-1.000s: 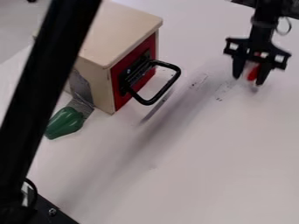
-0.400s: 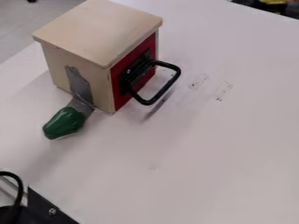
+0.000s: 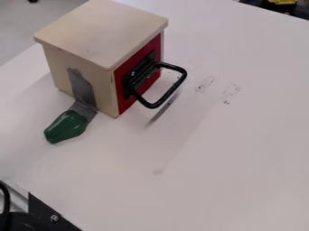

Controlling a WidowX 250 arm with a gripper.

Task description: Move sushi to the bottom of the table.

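Here, green toy (image 3: 65, 127) beside box (image 3: 100, 36)

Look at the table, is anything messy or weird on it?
Yes. Dark smudges mark the white table just right of the black handle, so it looks dirty or scuffed. Grey tape also runs down the box toward the green thing, like a homemade fix.

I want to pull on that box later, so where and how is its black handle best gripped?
I'd take the middle of the outer bar of the black handle, coming from the side that the red front faces. The handle loops outward, leaving a gap behind the bar that should let it be gripped around.
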